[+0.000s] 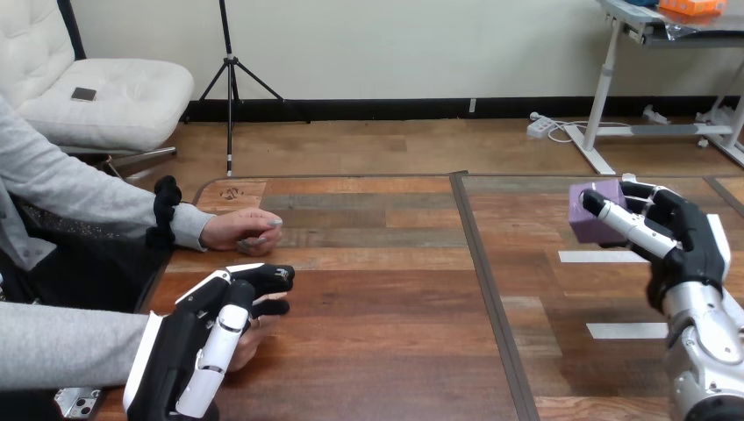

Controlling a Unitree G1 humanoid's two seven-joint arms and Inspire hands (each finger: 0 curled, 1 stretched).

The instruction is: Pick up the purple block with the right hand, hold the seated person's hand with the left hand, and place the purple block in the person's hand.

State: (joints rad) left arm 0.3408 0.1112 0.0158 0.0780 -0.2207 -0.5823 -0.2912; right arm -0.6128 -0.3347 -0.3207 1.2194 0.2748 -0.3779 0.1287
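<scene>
Head view: the right hand (pixel 680 237) grips the purple block (pixel 590 219) in curled fingers; the left hand (pixel 206 338) curls round the person's hand (pixel 252 344) beneath it, likely steadying it for the block, which is well apart to its right

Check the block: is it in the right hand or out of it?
In it. The fingers of the right hand are curled round the block, one lying across its front face.

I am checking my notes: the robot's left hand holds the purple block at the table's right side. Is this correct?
No. The right hand holds the purple block at the table's right side; the head view shows it.
</scene>
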